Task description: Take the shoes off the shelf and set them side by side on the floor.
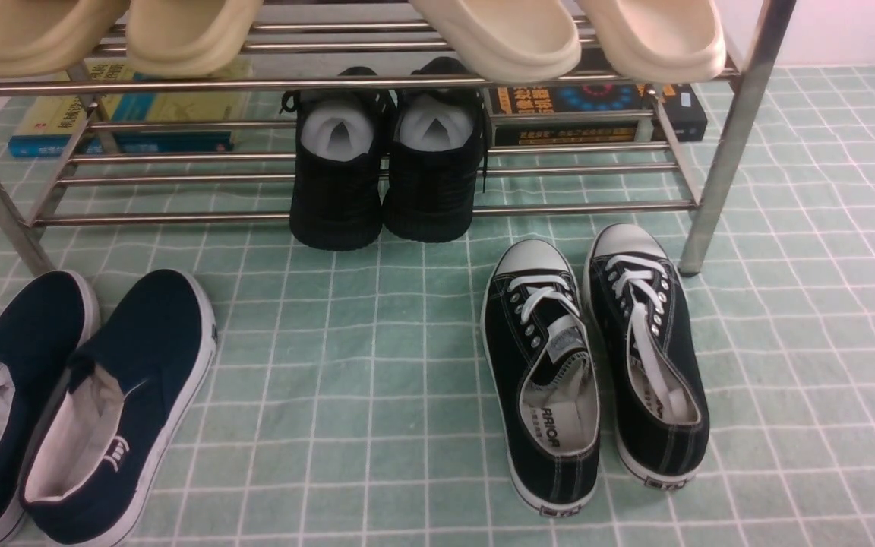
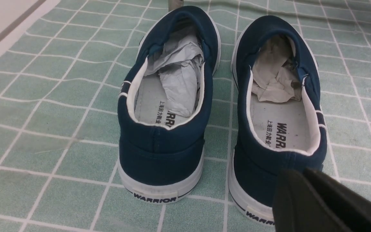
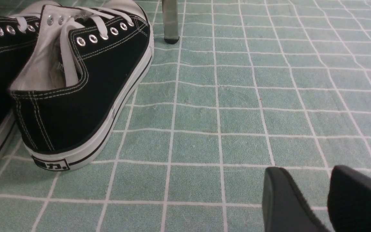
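Observation:
The two navy slip-on shoes (image 1: 134,380) stand side by side on the green gridded floor (image 1: 377,395) at the front left, toes toward the shelf (image 1: 361,216). From the left wrist both heels show, one shoe (image 2: 166,151) beside the other (image 2: 269,64), crumpled paper inside each and "WARRIOR" on the soles. My left gripper (image 2: 301,172) hangs just behind the heel of one shoe, its black fingers pressed together with nothing between them. My right gripper (image 3: 309,170) is open over bare floor, apart from any shoe. Neither gripper appears in the front view.
A pair of black white-laced sneakers (image 1: 597,365) sits on the floor at the right, close to my right gripper in the wrist view (image 3: 85,90). Black high-tops (image 1: 388,182) occupy the lower tier, beige slippers (image 1: 498,38) the upper. Books (image 1: 141,114) lie behind. A steel leg (image 1: 726,152) stands at right.

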Robot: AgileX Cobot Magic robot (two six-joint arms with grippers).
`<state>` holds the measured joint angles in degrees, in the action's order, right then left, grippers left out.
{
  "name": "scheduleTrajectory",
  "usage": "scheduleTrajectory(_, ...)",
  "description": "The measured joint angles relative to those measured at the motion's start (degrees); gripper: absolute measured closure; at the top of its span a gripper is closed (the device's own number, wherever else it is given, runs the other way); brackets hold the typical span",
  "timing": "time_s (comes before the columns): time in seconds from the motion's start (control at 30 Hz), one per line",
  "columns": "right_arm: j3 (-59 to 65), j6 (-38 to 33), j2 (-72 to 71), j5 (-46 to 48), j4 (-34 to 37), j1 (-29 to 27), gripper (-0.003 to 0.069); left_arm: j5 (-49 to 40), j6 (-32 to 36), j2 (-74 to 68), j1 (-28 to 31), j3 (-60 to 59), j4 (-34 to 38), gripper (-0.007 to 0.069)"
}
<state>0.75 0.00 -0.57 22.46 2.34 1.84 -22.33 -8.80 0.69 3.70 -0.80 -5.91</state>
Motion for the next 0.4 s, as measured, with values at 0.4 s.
scheduleTrajectory(0.4, 0.0, 0.0, 0.0, 0.0, 0.0, 0.0, 0.0421, 0.0, 0.0, 0.0, 0.0, 0.0, 0.0, 0.0561)
